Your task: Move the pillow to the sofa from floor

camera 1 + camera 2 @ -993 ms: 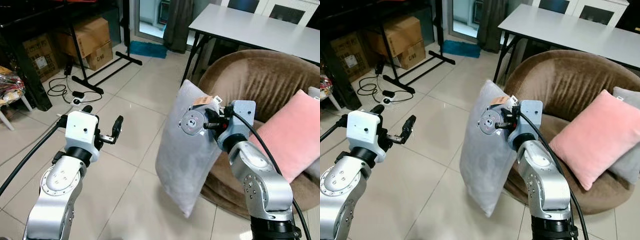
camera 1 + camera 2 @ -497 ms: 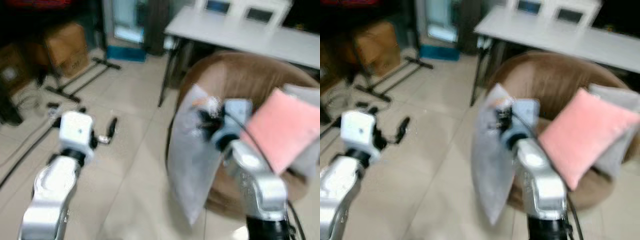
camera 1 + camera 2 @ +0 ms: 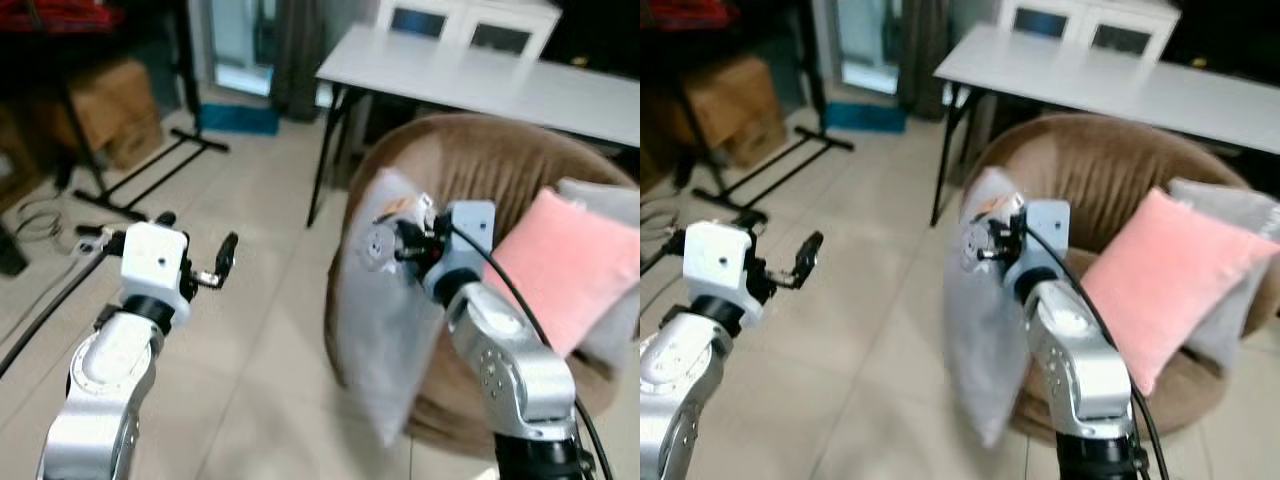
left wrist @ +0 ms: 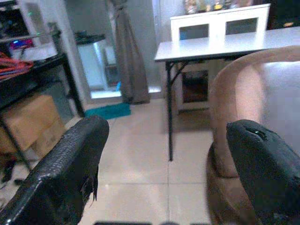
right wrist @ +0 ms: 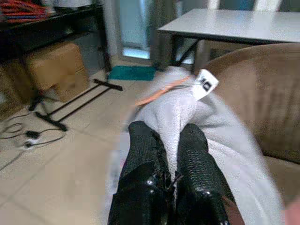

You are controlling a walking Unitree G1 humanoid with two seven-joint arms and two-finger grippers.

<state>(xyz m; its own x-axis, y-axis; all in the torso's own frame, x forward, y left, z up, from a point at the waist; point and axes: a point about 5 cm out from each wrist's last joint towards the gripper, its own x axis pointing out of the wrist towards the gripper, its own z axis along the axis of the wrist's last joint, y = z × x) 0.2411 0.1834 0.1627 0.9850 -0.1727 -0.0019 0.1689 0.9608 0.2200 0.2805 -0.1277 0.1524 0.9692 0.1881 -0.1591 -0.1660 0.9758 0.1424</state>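
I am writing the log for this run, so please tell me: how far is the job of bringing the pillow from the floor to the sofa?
Done: the grey pillow is off the floor, hanging from the right hand, whose fingers are shut on its top corner. In hand: it hangs beside the brown sofa, at its front edge. Left: placing it on the seat near the pink pillow and letting go. The left hand is open and idle.

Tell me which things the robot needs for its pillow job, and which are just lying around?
Needed for the job:
- soft grey pillow, hanging off the floor
- right gripper, pinching its top edge
- round brown velvet sofa

Just lying about:
- pink square cushion on the sofa
- white rectangular table
- brown cardboard boxes
- left gripper, open
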